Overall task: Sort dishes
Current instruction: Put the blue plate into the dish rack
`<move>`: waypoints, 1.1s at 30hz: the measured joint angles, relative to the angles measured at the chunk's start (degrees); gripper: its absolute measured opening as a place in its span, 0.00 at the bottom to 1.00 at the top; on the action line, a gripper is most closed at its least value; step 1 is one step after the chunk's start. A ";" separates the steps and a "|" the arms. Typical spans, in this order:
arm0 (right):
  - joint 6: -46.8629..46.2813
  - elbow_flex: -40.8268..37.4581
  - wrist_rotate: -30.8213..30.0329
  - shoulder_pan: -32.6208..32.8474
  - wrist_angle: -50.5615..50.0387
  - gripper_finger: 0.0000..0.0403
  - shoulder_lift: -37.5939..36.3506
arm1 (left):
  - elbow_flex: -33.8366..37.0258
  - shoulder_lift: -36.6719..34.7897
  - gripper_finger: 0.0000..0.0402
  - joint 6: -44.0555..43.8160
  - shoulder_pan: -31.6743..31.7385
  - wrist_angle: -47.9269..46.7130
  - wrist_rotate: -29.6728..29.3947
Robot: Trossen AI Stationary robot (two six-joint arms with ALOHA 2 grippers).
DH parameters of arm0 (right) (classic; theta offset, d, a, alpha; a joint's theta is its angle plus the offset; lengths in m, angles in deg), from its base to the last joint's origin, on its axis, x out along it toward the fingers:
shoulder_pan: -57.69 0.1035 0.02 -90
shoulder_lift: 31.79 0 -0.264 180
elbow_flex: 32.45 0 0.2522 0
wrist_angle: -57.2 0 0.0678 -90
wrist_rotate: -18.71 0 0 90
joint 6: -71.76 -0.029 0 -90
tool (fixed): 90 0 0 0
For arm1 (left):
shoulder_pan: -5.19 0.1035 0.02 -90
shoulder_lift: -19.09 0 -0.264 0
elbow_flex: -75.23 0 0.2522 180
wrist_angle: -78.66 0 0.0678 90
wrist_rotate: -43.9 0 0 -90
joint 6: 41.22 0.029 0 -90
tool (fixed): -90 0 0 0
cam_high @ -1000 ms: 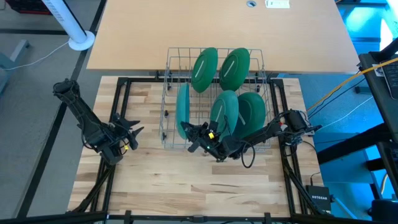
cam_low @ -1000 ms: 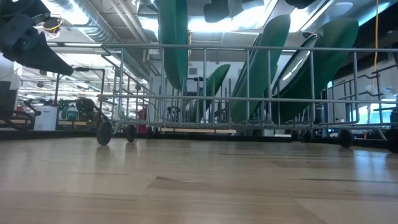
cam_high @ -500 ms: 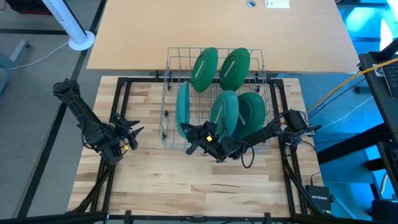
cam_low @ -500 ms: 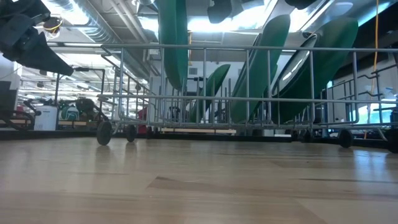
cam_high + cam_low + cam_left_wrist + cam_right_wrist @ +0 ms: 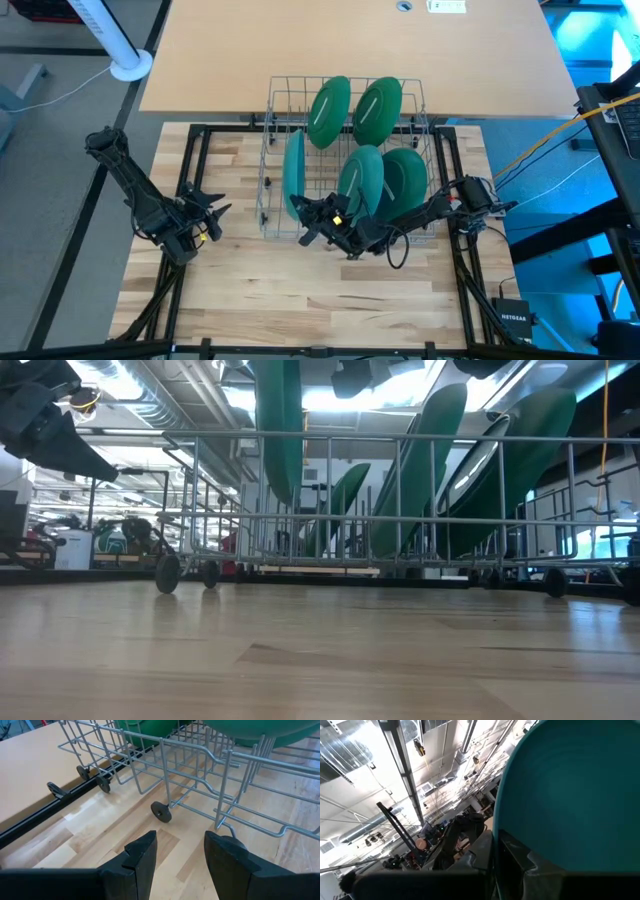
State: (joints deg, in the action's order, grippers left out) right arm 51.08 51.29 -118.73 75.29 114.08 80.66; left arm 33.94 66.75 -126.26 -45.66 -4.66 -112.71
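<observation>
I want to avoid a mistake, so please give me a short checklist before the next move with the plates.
1. Right gripper shut on the leftmost plate: ok.
2. That plate stands on edge inside the wire rack: ok.
3. Four other plates stand in the rack, none fallen: ok.
4. Left gripper open, empty, clear of the rack: ok.
5. Plate's lower edge seated between rack wires: cannot tell.

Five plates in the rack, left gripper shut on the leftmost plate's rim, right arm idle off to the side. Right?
Sides are swapped. The right gripper is shut on the rim of the leftmost plate, one of five in the rack; the left gripper is open and holds nothing, parked off to the left of the rack. The high view shows it, and the right wrist view shows the pinch on the rim.
</observation>
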 joint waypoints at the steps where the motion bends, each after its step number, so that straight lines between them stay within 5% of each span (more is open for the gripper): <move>1: 0.00 0.00 0.10 -0.06 0.02 0.06 -0.01 | 0.00 0.00 0.39 0.00 0.00 -0.01 0.00; 5: -0.05 0.00 1.02 -0.06 0.77 0.13 0.00 | 0.00 0.00 0.39 0.00 0.00 0.00 0.00; 18: -3.40 0.00 4.46 -0.04 1.88 0.59 -0.01 | 0.00 0.00 0.39 0.00 0.00 0.00 0.00; 25: -6.19 0.00 9.31 0.05 3.24 0.65 -0.01 | 0.00 0.01 0.39 0.00 0.00 0.00 0.00; 33: -9.06 0.00 6.94 0.05 3.34 0.65 -0.01 | 0.00 0.00 0.39 0.00 0.00 -0.02 0.00</move>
State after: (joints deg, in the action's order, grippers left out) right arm 42.01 51.29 -111.79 75.34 117.42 80.66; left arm 33.94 66.75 -126.26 -45.66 -4.68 -112.71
